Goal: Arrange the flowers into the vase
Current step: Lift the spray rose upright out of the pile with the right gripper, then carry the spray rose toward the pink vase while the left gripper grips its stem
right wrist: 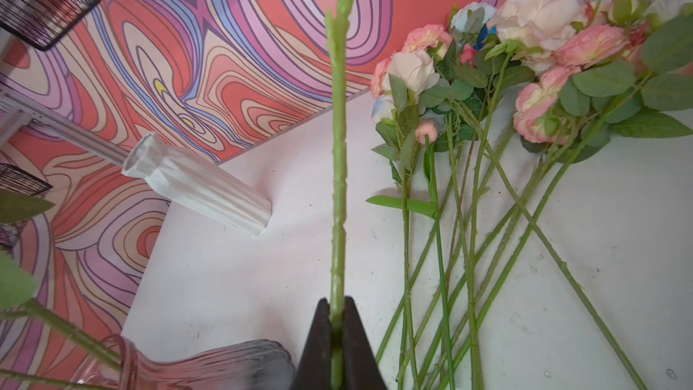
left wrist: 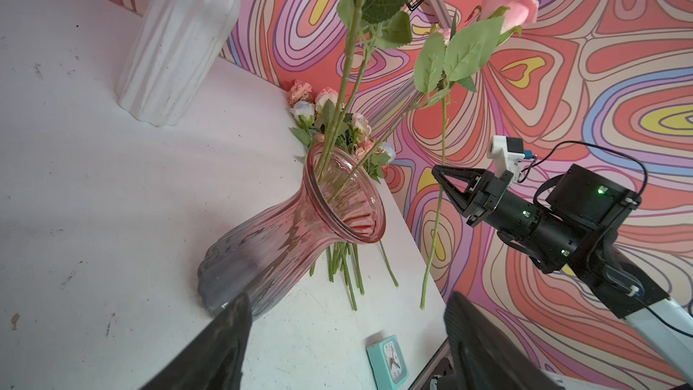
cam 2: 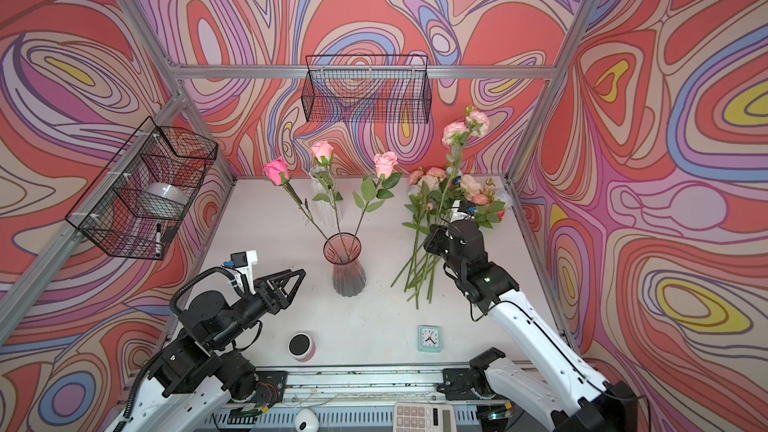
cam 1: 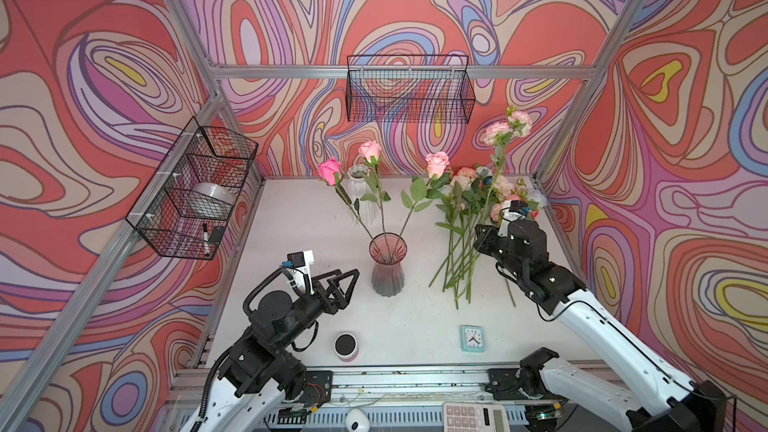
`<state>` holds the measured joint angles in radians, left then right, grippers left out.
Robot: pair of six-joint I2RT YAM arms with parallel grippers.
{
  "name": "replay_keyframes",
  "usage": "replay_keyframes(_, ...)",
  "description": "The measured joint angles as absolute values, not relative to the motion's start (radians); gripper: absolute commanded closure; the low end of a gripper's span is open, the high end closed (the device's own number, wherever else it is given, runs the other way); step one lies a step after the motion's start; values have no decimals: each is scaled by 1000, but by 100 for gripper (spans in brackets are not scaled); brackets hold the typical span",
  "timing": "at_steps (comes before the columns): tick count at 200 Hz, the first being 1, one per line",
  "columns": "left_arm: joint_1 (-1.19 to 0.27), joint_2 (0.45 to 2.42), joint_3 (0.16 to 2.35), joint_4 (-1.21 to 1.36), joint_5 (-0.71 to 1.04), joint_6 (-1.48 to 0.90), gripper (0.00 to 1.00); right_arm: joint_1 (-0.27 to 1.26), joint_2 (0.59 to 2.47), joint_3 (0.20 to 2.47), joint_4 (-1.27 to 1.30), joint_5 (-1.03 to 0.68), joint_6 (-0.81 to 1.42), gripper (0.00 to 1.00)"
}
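Observation:
A pink glass vase stands mid-table with three pink roses in it. More flowers lie in a pile on the table to its right, heads toward the back wall. My right gripper is shut on one green stem, held upright above the pile, its pink heads high against the wall. My left gripper hovers open and empty just left of the vase.
A white ribbed vase stands behind the pink one. A teal clock and a pink cylinder with a black top sit near the front edge. Wire baskets hang on the back and left walls. A calculator lies in front.

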<state>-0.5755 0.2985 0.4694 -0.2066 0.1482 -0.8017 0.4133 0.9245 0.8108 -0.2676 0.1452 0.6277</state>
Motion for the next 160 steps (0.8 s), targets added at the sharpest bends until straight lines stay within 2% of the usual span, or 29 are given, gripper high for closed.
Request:
replay_keyframes(26,-575,312,514,-213,165,-798,17,413,788,783,-242,131,609,100)
replay_keyframes(51,-575,311,585,-197,195,-785,17,413,708,787,-169,29,558,100)
replay_keyframes(108,-575,344,714,-172,284,-710,18,442,856,953,-37,-411,509,100)
replay_keyframes(126,-575,371,747,-152,320,-694,18,554,910,1020,-48,-447,466,100)
replay_keyframes(160,-575,429,773,-92,396,-684,22,941,1056,1187,-107,-370,318,100)
